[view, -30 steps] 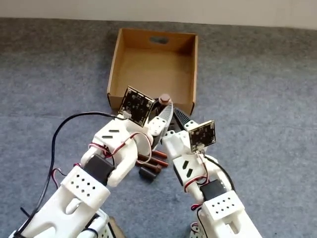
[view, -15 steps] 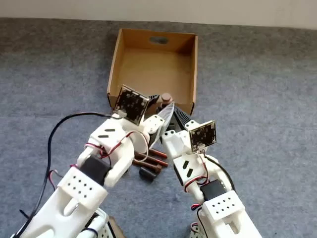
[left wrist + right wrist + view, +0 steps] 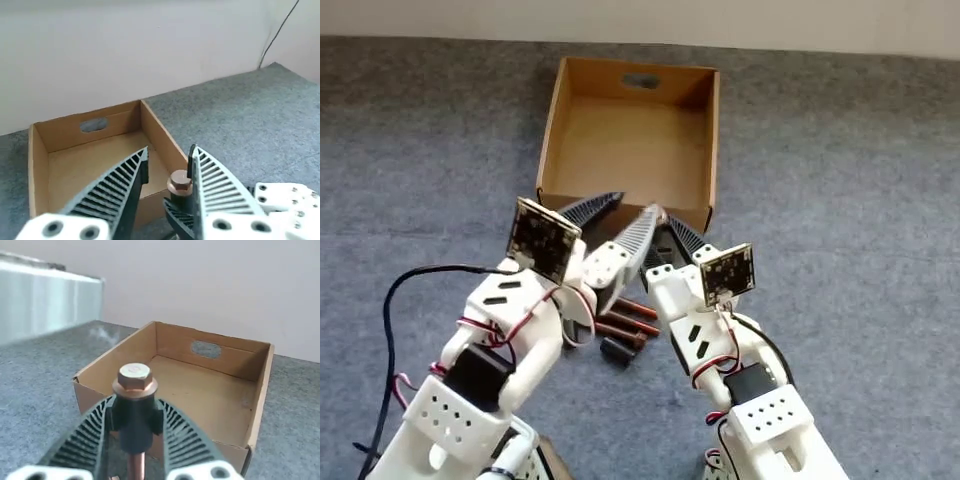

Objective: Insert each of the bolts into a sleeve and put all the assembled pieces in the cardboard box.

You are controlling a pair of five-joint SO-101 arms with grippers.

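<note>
The right gripper (image 3: 134,409) is clamped on a black sleeve (image 3: 135,429), which stands upright between its 2 ribbed fingers. A copper bolt (image 3: 134,379) sits in that sleeve. Its hexagonal head rests on the sleeve's top, and a short length of shank shows under the sleeve.

In the high view the assembled piece is at the near wall of the cardboard box (image 3: 551,130), at about 6 o'clock on the box and towards its 5 o'clock corner. Whether the piece is over the wall or just short of it cannot be told.

The left gripper (image 3: 169,149) is at 9 o'clock from the right one. Its jaws are partly open and hold nothing. In the left wrist view the bolt head shows between its 2 fingers, just beside one of them, but whether they touch cannot be told. In the high view that same finger crosses in front of the bolt head.

At 6 o'clock from both grippers, loose bolts (image 3: 632,316) lie side by side on the grey carpet (image 3: 840,200) between the 2 arms. A spare sleeve (image 3: 618,351) lies just beside them at their 6 o'clock.
</note>
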